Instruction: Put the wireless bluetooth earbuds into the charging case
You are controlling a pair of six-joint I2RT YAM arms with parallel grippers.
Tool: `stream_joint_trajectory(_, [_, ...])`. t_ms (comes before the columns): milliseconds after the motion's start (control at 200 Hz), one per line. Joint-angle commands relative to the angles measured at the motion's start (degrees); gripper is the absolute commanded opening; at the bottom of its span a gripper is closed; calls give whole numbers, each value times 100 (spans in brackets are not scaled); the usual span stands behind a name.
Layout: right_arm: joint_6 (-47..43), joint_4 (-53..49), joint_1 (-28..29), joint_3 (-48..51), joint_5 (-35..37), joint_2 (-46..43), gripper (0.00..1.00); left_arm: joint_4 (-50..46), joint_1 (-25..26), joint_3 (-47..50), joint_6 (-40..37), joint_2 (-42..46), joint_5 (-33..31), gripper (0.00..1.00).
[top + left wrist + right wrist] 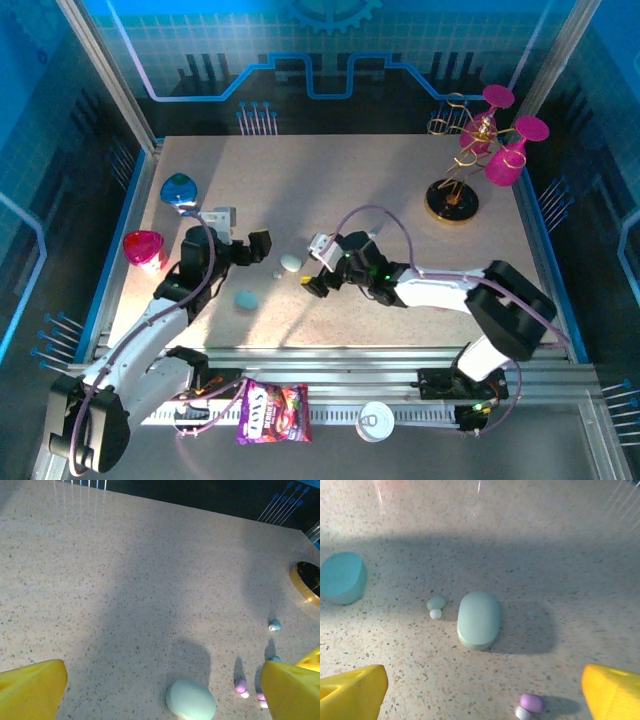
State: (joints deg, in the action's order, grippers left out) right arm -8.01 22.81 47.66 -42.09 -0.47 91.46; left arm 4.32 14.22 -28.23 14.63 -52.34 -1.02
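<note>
Grippers both spread wide, empty: left gripper [258,246], right gripper [316,268]. Tip: centre right one over pale green case, pinch softly; case [478,619] looks shut.

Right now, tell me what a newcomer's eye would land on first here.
The magenta wine glasses hanging on a gold wire rack at the far right corner of the table grab attention first. Mid-table, a pale green pebble-shaped case lies between the left claw and right claw, both open, with a pale green earbud and a purple earbud close by.
</note>
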Motion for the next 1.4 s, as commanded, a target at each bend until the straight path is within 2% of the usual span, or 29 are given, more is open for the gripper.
stream_joint_trajectory(0, [-20,481,140,-310,-86,561,100,-116,11,54,248,76,148,99])
stream_joint_trajectory(230, [115,725,200,-664,-234,1380,99,-119,11,181,308,266,35,99])
stream_joint_trajectory(440, [221,744,137,-795,-349,1747,81,-177,11,291,313,408,-3,99])
stream_joint_trajectory(1001, [144,618,19,-1365,-522,2330,58,-254,11,291,375,519,40,99])
stream_joint_trajectory(1111, [116,594,26,-1373,-516,2372,58,-266,11,280,382,543,41,99])
stream_joint_trajectory(1391, [91,543,23,-1379,-594,2373,39,-256,15,285,409,540,58,99])
